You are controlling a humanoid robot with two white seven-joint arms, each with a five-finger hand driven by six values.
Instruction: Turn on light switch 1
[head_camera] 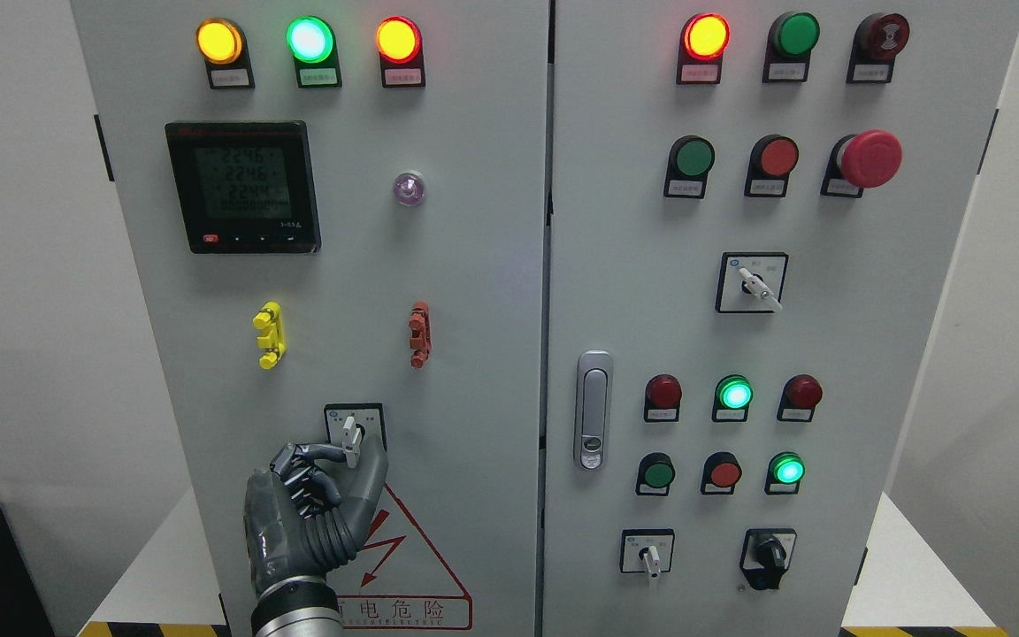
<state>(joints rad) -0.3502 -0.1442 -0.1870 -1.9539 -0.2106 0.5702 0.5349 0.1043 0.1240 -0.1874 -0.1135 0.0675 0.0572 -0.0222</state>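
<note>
A small rotary switch (351,428) with a white lever sits in a black-framed plate low on the cabinet's left door (474,354). The lever stands nearly upright. My left hand (359,456), dark grey, comes up from the bottom edge and reaches it. The index finger (325,452) curls in from the left and the thumb (375,473) rises on the right, pinching the lever's lower end. The other fingers are curled below. The right arm does not show.
Above the switch are a yellow clip (269,334), a red clip (419,333), a digital meter (242,187) and three lit lamps. A red warning triangle (412,553) lies beside my wrist. The right door carries a handle (593,410), push buttons, lamps and more rotary switches.
</note>
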